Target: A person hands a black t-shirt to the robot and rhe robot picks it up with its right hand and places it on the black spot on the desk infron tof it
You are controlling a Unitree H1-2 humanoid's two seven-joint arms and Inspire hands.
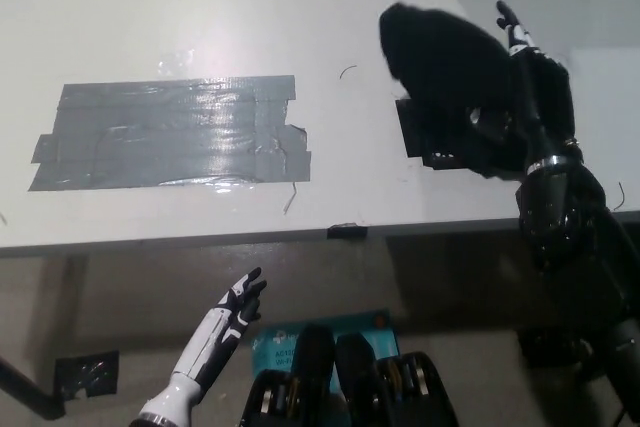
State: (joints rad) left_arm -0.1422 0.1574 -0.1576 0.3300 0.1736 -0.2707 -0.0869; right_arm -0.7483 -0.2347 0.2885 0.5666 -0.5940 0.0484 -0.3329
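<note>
Right hand: the black right hand is raised over the right part of the worktop, grasping the black t-shirt; two fingertips show above the cloth, the others are hidden by it.
T-shirt: it hangs bunched from the right hand, draped over the black spot and hiding most of it; whether its lower folds touch the surface cannot be told.
Reason for the hold: judged from the task, the cloth is held so that it can be laid on its target; carrying appears to be the step in hand, and release is not yet done.
Left hand: the white left hand rests below the worktop's front edge, well apart from the work, fingers spread and holding nothing.
Worktop: a pale grey worktop with a glossy glare patch; a wide patch of grey tape lies left of centre, wrinkled and shiny.
Edge detail: a small dark tab sits on the front edge.
Room: beneath the worktop, a dull floor in shadow.
</note>
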